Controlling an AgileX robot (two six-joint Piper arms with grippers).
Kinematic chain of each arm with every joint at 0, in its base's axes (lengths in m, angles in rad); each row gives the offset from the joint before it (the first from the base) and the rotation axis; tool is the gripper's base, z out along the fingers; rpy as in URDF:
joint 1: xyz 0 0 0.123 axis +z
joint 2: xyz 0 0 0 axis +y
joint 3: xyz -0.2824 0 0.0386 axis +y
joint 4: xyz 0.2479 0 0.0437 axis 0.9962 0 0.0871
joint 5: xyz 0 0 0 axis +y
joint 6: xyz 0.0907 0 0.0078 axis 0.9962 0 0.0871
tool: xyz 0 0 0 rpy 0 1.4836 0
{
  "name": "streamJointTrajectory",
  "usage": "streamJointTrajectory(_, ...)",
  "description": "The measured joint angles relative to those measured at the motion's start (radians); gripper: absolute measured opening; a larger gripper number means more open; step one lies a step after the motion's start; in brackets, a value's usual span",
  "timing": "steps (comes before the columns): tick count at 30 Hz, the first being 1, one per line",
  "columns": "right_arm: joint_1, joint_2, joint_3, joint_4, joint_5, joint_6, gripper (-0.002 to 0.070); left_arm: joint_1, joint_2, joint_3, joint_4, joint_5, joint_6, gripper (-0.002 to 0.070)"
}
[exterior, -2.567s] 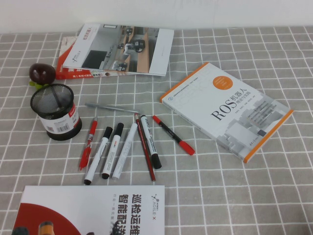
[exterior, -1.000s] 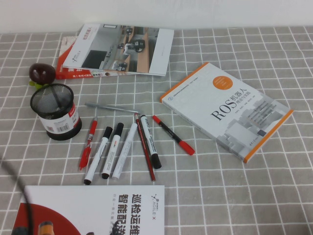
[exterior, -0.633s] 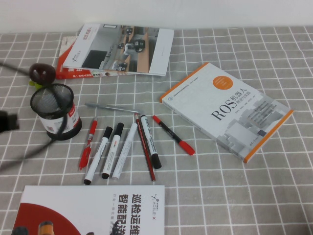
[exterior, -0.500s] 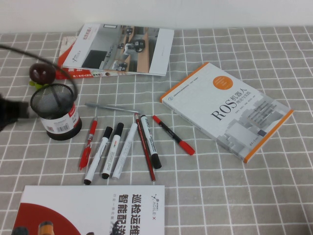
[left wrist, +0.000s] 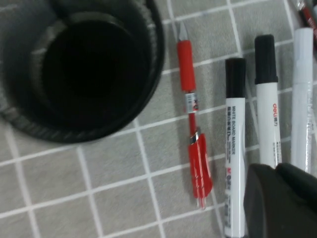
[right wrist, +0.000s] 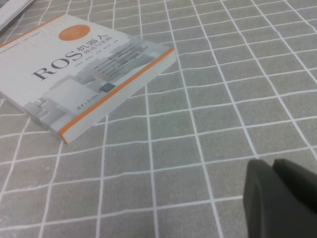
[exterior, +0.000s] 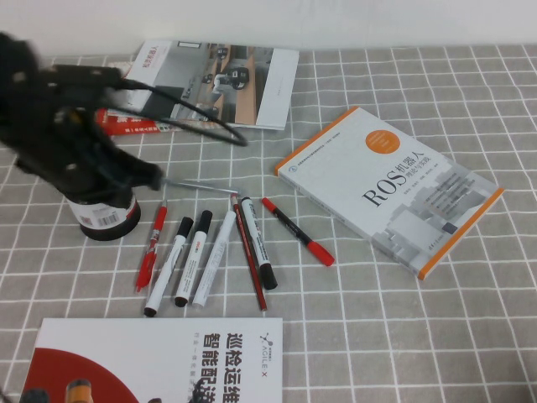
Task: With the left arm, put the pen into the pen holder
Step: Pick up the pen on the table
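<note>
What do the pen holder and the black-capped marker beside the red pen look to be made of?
The pen holder looks like black metal mesh, matte; its wall is blurred here, so that is a guess. The pen looks like smooth white plastic with a matte black cap and printed lettering. The left gripper hovers over the markers; the right gripper hangs over bare cloth near the ROS book.

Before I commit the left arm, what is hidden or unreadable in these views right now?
- High view: the blurred left arm covers the top of the pen holder; only its base shows.
- Left gripper: cut off at the left wrist view's edge, above the pen.
- Right gripper: only a corner shows in the right wrist view, over the tablecloth; absent from the high view.
- Small print on the pen: unreadable in the high view.
</note>
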Motion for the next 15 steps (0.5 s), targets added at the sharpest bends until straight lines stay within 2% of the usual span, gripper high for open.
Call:
streamJointTrajectory(8,0.000,0.000,0.000,0.000,0.000,0.000,-0.0015,-0.045,0.203,-0.182,0.005,0.125,-0.007,-0.0003)
streamJointTrajectory(15,0.000,0.000,0.000,0.000,0.000,0.000,-0.0015,-0.050,0.272,-0.231,0.024,0.139,-0.007,-0.0003)
